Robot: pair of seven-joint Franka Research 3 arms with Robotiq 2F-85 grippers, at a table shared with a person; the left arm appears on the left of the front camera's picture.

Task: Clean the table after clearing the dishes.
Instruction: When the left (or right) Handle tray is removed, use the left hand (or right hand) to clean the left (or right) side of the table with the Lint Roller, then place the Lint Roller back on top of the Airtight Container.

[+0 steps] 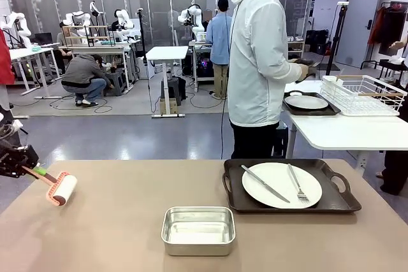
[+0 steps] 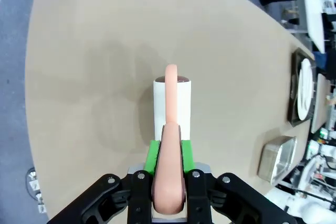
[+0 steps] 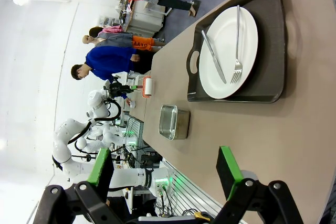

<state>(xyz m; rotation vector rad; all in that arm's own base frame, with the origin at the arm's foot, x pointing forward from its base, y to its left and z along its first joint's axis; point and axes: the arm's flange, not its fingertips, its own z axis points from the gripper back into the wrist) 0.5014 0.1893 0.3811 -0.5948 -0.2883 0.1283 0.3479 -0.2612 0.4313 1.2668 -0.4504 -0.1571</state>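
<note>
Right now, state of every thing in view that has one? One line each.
Left claw: shut on the lint roller handle.
Lint roller: held over the table, near its left edge.
Right claw: open, empty.
Near tray: on the table.
Near plate: on that tray, knife and fork on it.
Steel pan: upright, looks empty.
Far plate: on a tray, white side table.

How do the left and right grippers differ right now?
The left gripper is shut on the pink handle of the lint roller; the right gripper is open and holds nothing. The left looks down on the table; the right faces the tray with the plate. Both have green pads.
</note>
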